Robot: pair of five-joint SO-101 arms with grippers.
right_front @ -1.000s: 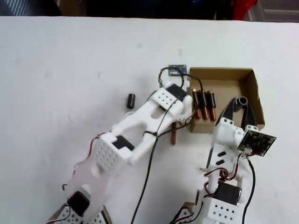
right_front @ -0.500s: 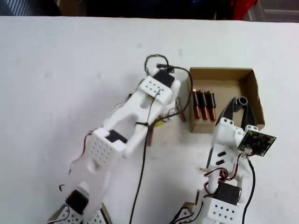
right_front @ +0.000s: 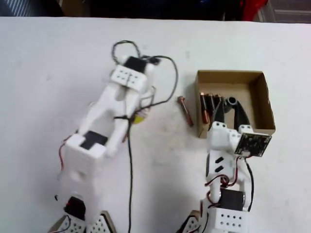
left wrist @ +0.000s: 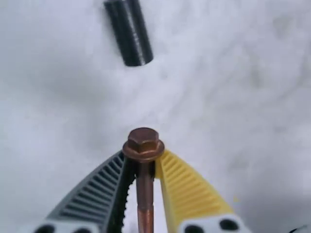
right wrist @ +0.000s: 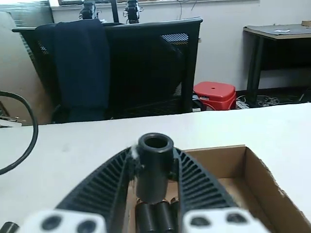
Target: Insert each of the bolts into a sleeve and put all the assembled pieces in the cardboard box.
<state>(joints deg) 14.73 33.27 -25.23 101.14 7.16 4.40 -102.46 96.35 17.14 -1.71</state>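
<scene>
Bolt clamped in left gripper, loose sleeve ahead, right gripper clasping second sleeve

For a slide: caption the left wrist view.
Left gripper holds a bolt; a black sleeve lies on the table ahead.

Copper bolt flat, just beside cardboard box.

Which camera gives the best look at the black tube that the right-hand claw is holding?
The right wrist view: the sleeve stands upright, clamped in the right gripper, with its hollow top end plain to see. The high view shows the sleeve as a small dark ring above the cardboard box.
</scene>
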